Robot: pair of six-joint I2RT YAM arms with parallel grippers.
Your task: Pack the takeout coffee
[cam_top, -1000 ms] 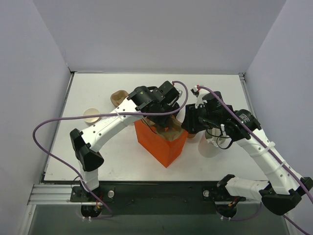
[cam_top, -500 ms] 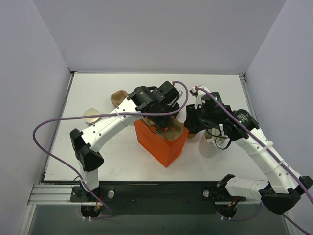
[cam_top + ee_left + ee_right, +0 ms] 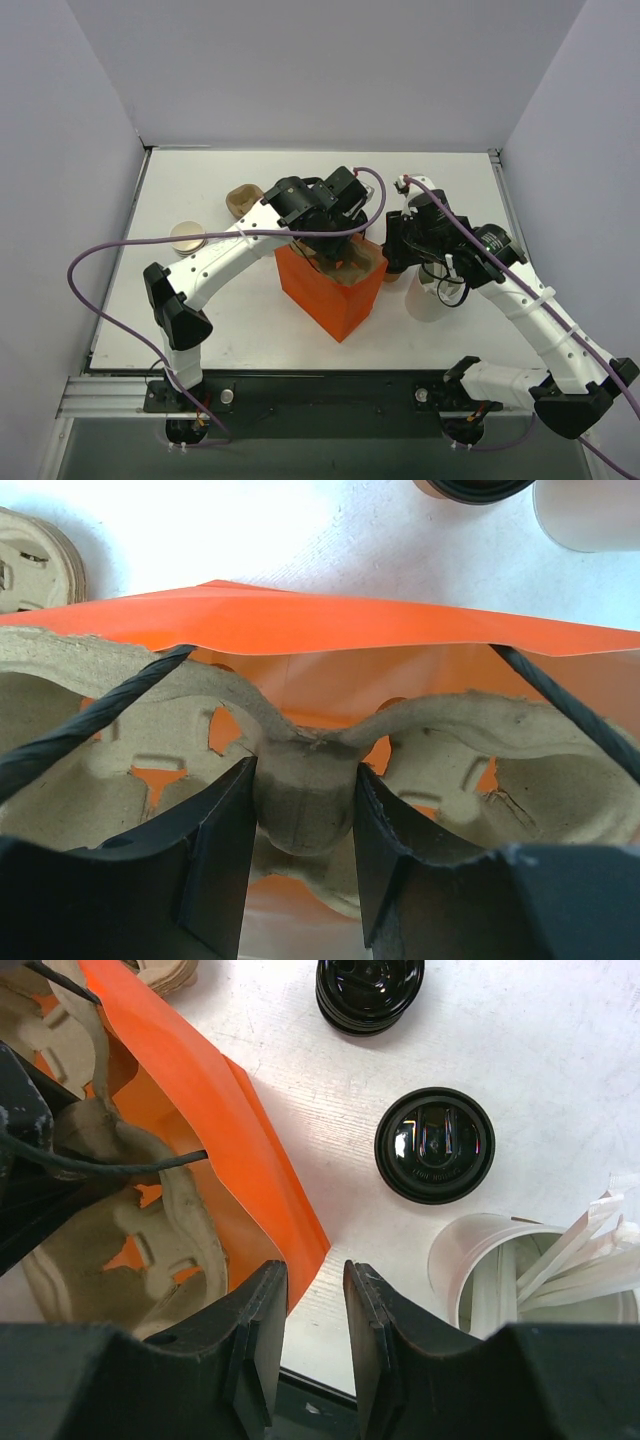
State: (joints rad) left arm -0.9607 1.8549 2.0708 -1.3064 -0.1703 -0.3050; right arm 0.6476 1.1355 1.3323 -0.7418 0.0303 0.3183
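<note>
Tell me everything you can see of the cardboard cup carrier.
The cup carrier is moulded tan pulp with ragged edges, round wells and cut-outs showing orange through. It sits in the open mouth of the orange bag, partly above the rim. The left tool is shut on its central ridge. The bag's black cord handles cross in front of it.

Cup carrier [image 3: 300,780] was rough, matt moulded paper pulp, ragged at the edges, orange bag [image 3: 250,1150] was smooth with faint sheen, takeout coffee lid [image 3: 434,1145] and stack of lids [image 3: 370,995] were glossy black plastic, tabletop [image 3: 540,1050] was matt white, finely scratched
</note>
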